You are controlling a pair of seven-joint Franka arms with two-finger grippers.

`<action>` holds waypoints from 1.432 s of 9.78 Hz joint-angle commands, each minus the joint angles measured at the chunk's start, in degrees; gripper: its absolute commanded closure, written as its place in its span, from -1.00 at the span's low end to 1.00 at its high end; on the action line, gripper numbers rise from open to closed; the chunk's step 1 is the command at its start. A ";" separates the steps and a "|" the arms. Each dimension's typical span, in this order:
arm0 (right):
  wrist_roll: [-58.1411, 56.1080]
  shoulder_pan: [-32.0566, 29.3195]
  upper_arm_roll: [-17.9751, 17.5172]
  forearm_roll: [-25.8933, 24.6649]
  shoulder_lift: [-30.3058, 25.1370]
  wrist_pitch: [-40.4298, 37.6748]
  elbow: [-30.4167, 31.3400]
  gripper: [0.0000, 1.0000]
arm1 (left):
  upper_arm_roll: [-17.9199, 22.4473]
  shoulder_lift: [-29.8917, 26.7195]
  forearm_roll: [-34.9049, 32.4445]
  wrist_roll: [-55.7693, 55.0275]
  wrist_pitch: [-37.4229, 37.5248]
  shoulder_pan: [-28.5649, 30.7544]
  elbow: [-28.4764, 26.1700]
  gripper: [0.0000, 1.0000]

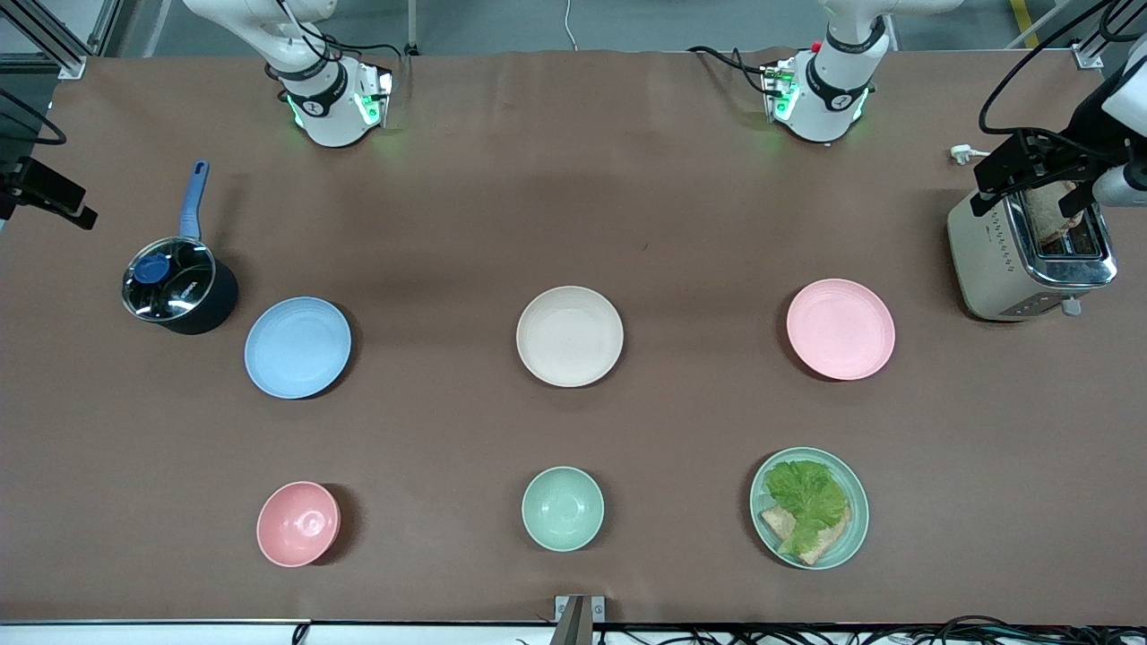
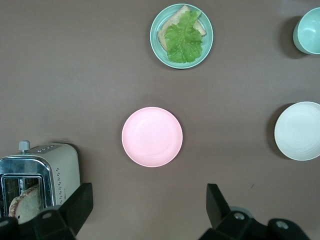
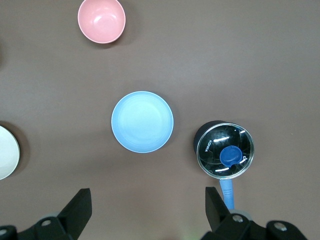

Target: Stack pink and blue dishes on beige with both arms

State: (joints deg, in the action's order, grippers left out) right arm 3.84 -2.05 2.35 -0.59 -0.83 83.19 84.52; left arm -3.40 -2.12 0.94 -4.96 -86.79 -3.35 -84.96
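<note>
Plates sit flat on the brown table (image 1: pixel 573 179), none stacked yet. The left gripper (image 2: pixel 150 205) hangs high in the air with its fingers (image 2: pixel 80 202) spread wide and nothing in them. Right under it, a little way out from the fingertips, lies the pink plate (image 2: pixel 152 136). Past the pink plate is a green plate (image 2: pixel 181 35) with a lettuce leaf (image 2: pixel 184 37) on bread. Close by one finger stands a silver toaster (image 2: pixel 42 172) with toast in its slot. Off toward the middle of the table lies the beige plate (image 2: pixel 298 131), and a green bowl (image 2: pixel 308 31) sits nearer the front camera than it. The right gripper (image 3: pixel 149 206) also hangs high, fingers (image 3: pixel 80 205) wide apart and holding nothing. Just out from its tips lies the blue plate (image 3: pixel 142 121). Beside the blue plate, close to one finger, is a dark pot (image 3: pixel 224 149) with a glass lid and a blue handle. A pink bowl (image 3: pixel 101 20) sits past the blue plate, nearer the front camera. In the front view the blue plate (image 1: pixel 297 347), the beige plate (image 1: pixel 570 336) and the pink plate (image 1: pixel 840 329) lie in one row, well apart, beige in the middle. The pink plate is at the left arm's end, the blue one at the right arm's end. The pink bowl (image 1: pixel 298 523), the green bowl (image 1: pixel 563 508) and the green plate (image 1: pixel 809 507) make a second row nearer the front camera.
</note>
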 commanded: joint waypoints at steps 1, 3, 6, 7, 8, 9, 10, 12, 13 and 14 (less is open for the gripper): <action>-0.06 -1.02 -0.42 1.38 0.48 -1.36 -1.02 -1.00 | 0.06 0.54 -1.12 -0.22 0.75 -0.43 -1.08 -0.99; -0.50 -0.50 -0.24 1.39 0.57 -1.36 -0.93 -1.00 | 0.15 0.71 -0.86 0.04 0.58 -0.43 -0.99 -0.99; -0.77 -0.32 -0.24 0.59 3.29 -1.01 -0.76 -1.00 | 1.11 1.32 -0.42 1.00 0.40 -0.17 -1.08 -1.00; -0.85 -0.59 -0.24 0.86 5.21 -0.66 0.29 -1.00 | 2.51 2.37 -0.33 1.01 -0.30 -0.25 -1.95 -1.00; -1.38 -1.02 -0.15 1.47 7.23 1.69 2.30 -1.00 | 4.35 3.08 0.89 1.53 -3.00 -0.08 -4.48 -1.00; -3.38 -1.55 0.11 1.47 7.94 6.67 6.93 -1.00 | 8.20 3.35 4.47 4.58 -6.68 -0.16 -8.42 -1.00; -6.97 -3.38 0.11 1.82 8.13 11.77 12.11 -1.00 | 10.33 3.44 6.85 8.27 -12.03 -0.16 -13.42 -1.00; -17.68 -6.99 1.51 8.56 9.00 23.19 22.58 -1.00 | 12.62 4.57 8.54 16.08 -29.58 0.01 -26.42 -1.00; -20.60 -7.70 2.56 9.90 11.01 26.64 24.80 -1.00 | 13.07 6.84 8.55 18.47 -34.27 0.36 -30.05 -1.00; -24.02 -9.80 2.74 14.70 14.25 28.67 26.12 -1.00 | 13.07 8.17 8.55 18.76 -39.89 0.71 -34.09 -1.00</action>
State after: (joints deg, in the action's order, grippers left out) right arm -16.31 -9.73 5.27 9.88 11.74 109.29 108.05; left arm 9.52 4.75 8.74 12.12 -120.79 -2.68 -112.93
